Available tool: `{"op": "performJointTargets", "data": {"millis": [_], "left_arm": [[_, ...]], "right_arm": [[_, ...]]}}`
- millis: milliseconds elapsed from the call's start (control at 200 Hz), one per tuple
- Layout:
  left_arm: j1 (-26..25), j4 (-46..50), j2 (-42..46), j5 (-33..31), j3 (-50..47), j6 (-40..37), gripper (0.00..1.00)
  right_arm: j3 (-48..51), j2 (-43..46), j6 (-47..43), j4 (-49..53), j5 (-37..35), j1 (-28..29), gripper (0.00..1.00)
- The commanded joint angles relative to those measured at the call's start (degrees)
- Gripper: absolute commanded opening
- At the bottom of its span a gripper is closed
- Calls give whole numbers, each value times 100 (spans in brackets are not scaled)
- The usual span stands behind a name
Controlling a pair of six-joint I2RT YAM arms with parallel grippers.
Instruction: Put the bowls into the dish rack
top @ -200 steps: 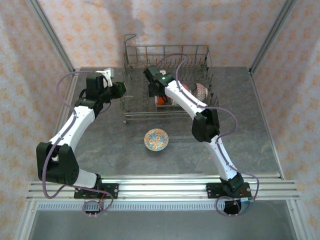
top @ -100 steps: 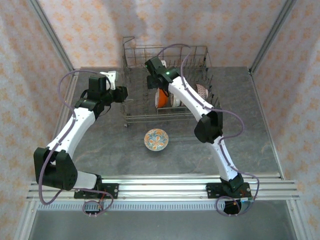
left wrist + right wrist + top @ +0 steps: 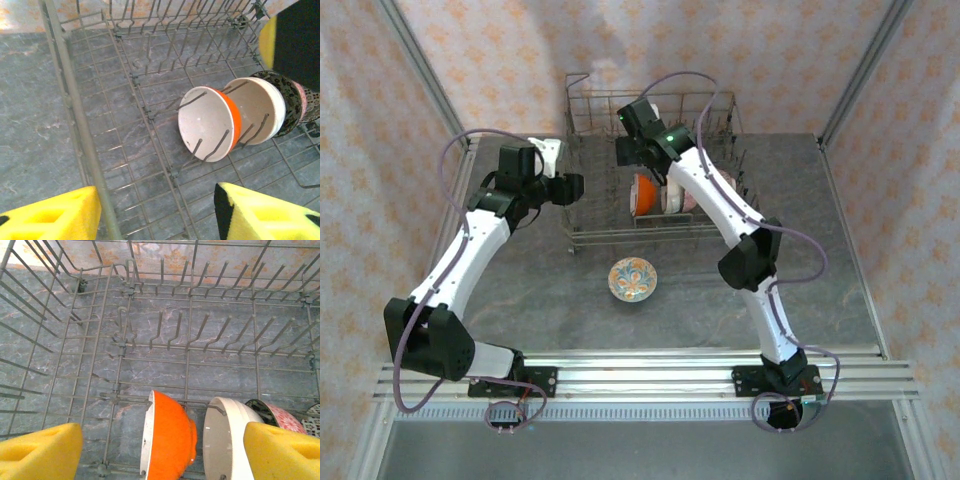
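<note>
The dish rack stands at the back of the table. An orange bowl, a white bowl and further bowls stand on edge between its tines. A multicolour patterned bowl lies on the table in front of the rack. My right gripper hangs open above the rack, over the orange bowl and white bowl, holding nothing. My left gripper is open at the rack's left side, straddling its rail. In its view the orange bowl, cream bowl and speckled bowl lean in a row.
A pink patterned bowl sits behind the white one in the rack. The rack's left half and back rows of tines hold nothing. Patterned walls close the table on three sides.
My right gripper has risen away from the orange bowl, which stands beside the white bowl in the rack. My left gripper has opened and shifted slightly toward the rack.
</note>
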State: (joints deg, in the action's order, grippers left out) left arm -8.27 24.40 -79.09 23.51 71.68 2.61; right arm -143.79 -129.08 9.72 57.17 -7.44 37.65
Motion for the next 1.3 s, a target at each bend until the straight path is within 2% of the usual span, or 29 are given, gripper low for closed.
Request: {"op": "performJointTargets", "data": {"millis": [0, 45, 80, 160, 275, 385, 580, 736, 951, 1116, 1296], "left_arm": [[-67, 174, 239, -193, 358, -319, 63], [-69, 234, 339, -221, 374, -379, 64], [-64, 277, 432, -240, 374, -414, 69], [-79, 408, 676, -303, 342, -503, 70], [-155, 646, 995, -426, 276, -692, 70], [-410, 1047, 1203, -341, 275, -1001, 66], [-1568, 1712, 1475, -426, -86, -1740, 54], [-2619, 2343, 1230, -621, 34, -1902, 45], [-3920, 2790, 718, -1154, -111, -1982, 43], [-4435, 2708, 175, -1231, -334, -2106, 39], [-4502, 2296, -401, -1243, -745, -2441, 38]], "right_arm": [[162, 460, -109, 250, 31, -80, 85], [259, 560, -93, 284, 62, -99, 85], [344, 636, -85, 290, 97, -116, 85], [559, 837, -56, 321, 165, -164, 85], [878, 1105, -38, 321, 331, -230, 86], [1076, 1309, -44, 377, 396, -258, 86], [1554, 1764, -12, 497, 604, -382, 86], [2168, 2346, 118, 456, 798, -552, 86], [3336, 3423, 282, 119, 604, -691, 87], [4144, 4036, 423, -65, 595, -794, 88], [4612, 4329, 547, -92, 665, -794, 88]]}}
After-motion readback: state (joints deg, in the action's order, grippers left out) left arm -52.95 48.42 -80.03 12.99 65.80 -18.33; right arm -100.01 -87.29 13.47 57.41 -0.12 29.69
